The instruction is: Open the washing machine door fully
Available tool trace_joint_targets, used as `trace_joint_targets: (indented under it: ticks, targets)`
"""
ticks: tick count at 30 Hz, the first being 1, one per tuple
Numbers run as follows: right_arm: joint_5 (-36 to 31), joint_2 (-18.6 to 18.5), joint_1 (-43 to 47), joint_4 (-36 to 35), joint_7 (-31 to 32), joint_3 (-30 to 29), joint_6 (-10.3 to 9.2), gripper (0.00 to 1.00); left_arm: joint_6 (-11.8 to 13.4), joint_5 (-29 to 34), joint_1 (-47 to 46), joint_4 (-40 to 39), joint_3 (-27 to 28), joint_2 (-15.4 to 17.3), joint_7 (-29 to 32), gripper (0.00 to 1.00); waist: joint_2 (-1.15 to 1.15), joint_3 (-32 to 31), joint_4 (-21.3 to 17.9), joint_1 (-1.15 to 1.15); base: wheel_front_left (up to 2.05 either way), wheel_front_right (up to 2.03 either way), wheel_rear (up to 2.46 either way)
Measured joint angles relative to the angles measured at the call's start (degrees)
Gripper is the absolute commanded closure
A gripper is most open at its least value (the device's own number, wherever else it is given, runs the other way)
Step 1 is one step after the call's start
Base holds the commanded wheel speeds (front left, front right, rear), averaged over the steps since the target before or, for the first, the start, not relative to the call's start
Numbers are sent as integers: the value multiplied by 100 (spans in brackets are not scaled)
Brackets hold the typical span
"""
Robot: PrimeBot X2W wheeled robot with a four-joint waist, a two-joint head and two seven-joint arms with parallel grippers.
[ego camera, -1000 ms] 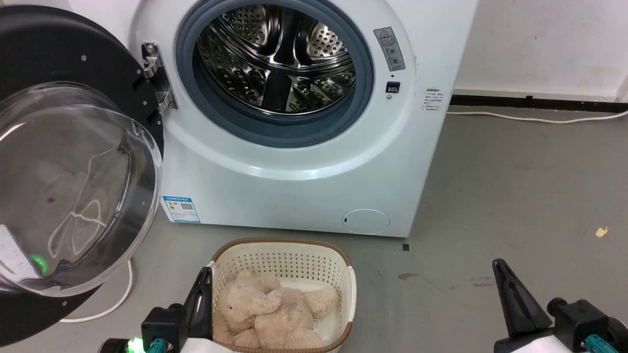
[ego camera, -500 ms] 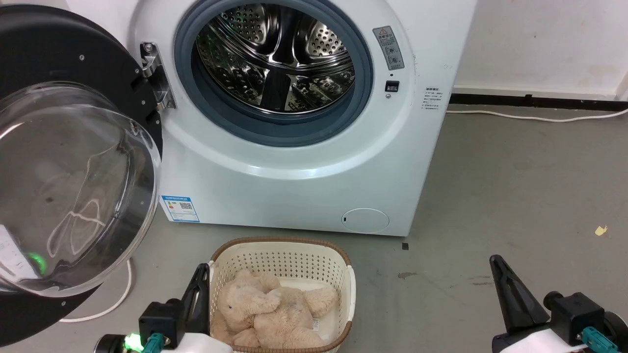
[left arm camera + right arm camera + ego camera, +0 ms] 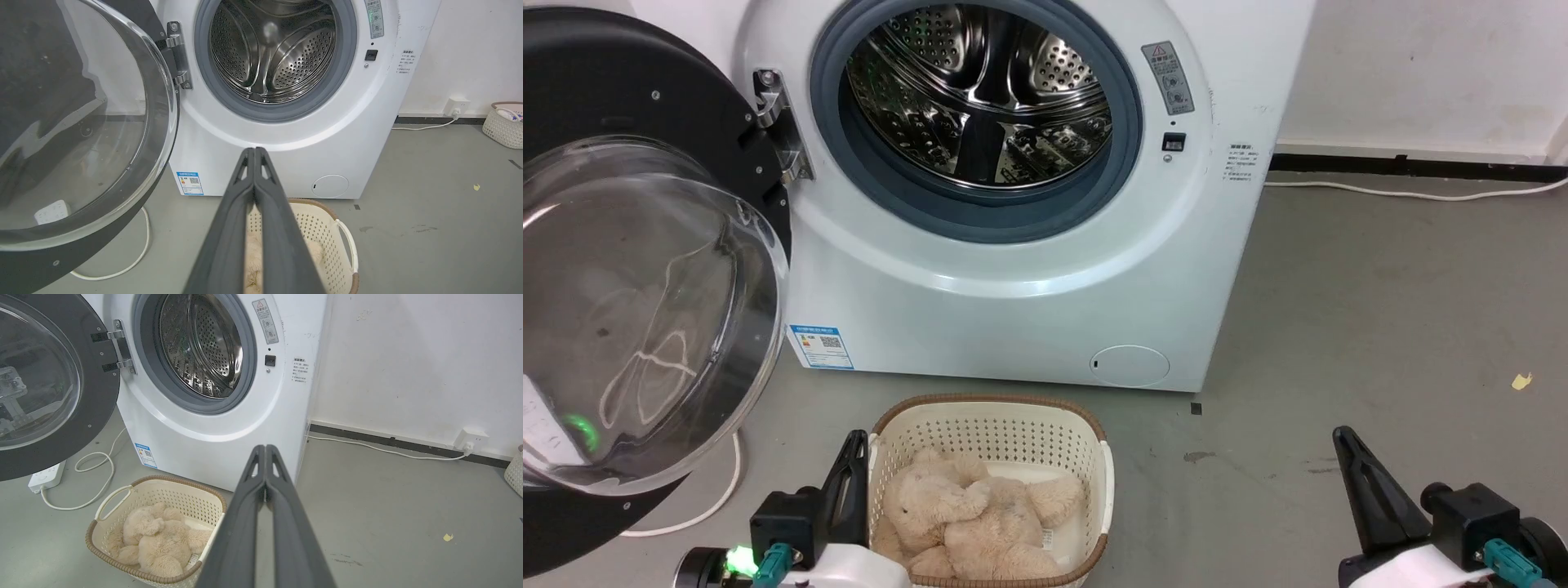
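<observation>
The washing machine door [image 3: 645,131] stands swung wide to the left of the white machine [image 3: 1013,310], its black rim and clear glass bowl [image 3: 637,327] facing me. The same door [image 3: 81,122] [image 3: 45,384] hangs from a metal hinge [image 3: 776,122]. The steel drum opening [image 3: 980,98] is uncovered. My left gripper [image 3: 856,445] is low at the bottom left, shut and empty, beside a basket. My right gripper [image 3: 1342,441] is low at the bottom right, shut and empty, over bare floor. Both are well clear of the door.
A cream basket [image 3: 992,420] holding a beige plush toy [image 3: 980,518] sits on the floor before the machine. A white cable [image 3: 711,506] loops under the door, leading to a power strip [image 3: 45,477]. Another basket [image 3: 504,124] stands by the wall at the right.
Both grippers have stayed at about the same height in the head view. The whole picture has shifted a little up and left. The door looks unmoved.
</observation>
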Motion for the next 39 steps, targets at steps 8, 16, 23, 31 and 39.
trace_joint_targets:
  ticks: [8,16,23,31,39]
  targets:
    - [-20,0,-103,2,83,14,0,100,-92,92,-10,-20,103,-47,82,100,0,9,-7,0,0,0,0]
    - [-46,0,-116,3,181,32,0,100,-153,190,-30,-37,220,-90,155,100,0,17,-15,0,0,0,0]
    - [-54,0,-143,4,258,46,0,100,-244,277,-37,-55,301,-153,222,100,0,25,-22,0,0,0,0]
    - [-62,1,-207,7,353,60,0,100,-325,347,-98,-78,421,-218,299,100,0,34,-29,0,0,0,0]
    - [-74,1,-252,8,412,80,0,100,-402,445,-121,-98,506,-255,397,100,0,43,-36,0,0,0,0]
